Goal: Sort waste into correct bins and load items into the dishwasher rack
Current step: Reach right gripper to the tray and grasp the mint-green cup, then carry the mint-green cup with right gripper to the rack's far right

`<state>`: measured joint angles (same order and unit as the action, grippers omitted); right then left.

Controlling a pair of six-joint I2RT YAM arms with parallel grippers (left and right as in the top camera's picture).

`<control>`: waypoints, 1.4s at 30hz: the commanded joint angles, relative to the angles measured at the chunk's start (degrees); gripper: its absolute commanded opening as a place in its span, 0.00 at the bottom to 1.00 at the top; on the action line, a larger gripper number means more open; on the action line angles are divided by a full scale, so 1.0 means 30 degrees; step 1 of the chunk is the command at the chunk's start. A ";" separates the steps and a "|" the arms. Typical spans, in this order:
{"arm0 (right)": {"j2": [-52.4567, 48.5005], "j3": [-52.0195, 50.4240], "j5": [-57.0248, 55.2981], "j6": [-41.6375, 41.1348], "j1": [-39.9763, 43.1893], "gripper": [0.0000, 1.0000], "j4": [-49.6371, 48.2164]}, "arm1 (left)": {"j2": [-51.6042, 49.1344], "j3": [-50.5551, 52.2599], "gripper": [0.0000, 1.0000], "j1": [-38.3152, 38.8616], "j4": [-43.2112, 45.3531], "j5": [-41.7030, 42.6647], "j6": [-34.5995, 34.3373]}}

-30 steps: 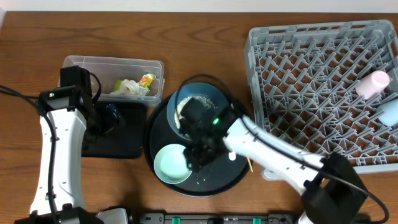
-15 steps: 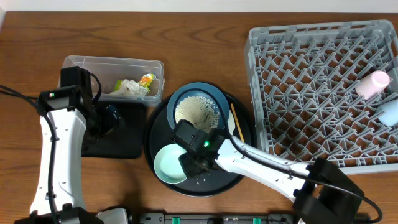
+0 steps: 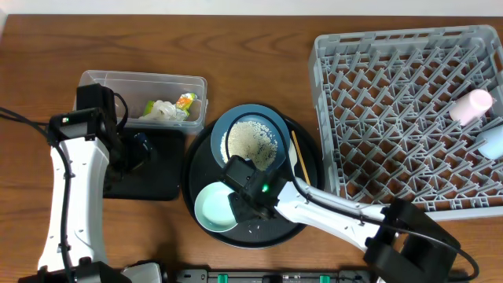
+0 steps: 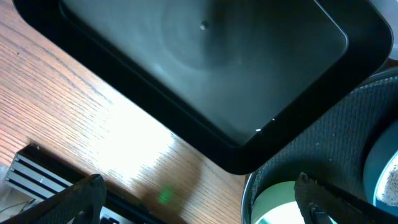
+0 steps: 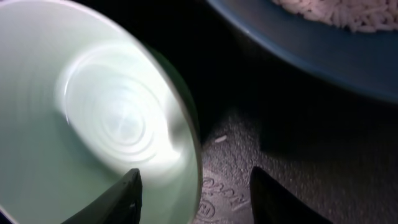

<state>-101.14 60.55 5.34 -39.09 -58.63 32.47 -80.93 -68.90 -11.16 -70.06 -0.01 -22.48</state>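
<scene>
Right wrist view: the right gripper [image 5: 194,196] straddles the rim of the pale green round bowl [image 5: 93,124], jaws parted and nothing pinched yet. The bowl sits on the large round black tray [image 5: 249,149], beside the dark blue round plate [image 5: 298,37] of white rice grains [image 5: 348,12]. A shallow rim pinch could slip, dropping the bowl.

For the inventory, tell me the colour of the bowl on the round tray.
The bowl is pale green; the right wrist view shows it best.
</scene>
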 commanded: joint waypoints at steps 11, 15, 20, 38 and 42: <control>-0.1785 -0.0233 0.0255 -0.0663 -0.0109 0.41 -0.0627 | -0.0102 0.0095 0.98 -0.0058 -0.0066 -0.0219 -0.0102; -0.1727 -0.0182 0.0539 -0.0663 -0.0095 0.23 -0.0605 | -0.0102 0.0095 0.98 -0.0058 -0.0066 -0.0219 -0.0102; -0.0991 -0.0182 0.0546 -0.0612 0.0109 0.10 -0.0313 | -0.0102 0.0095 0.98 -0.0058 -0.0066 -0.0219 -0.0102; 0.5450 0.0051 -0.3738 0.2863 0.2412 0.01 0.3089 | -0.0102 0.0095 0.98 -0.0058 -0.0080 -0.0204 -0.0102; 0.6972 0.0678 -0.5748 0.5064 0.4728 0.01 0.3920 | -0.0102 0.0095 0.98 -0.0058 -0.0066 -0.0204 -0.0102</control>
<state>-83.22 60.38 -4.67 -29.95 -48.82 43.55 -80.93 -68.90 -11.16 -70.08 -0.01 -22.48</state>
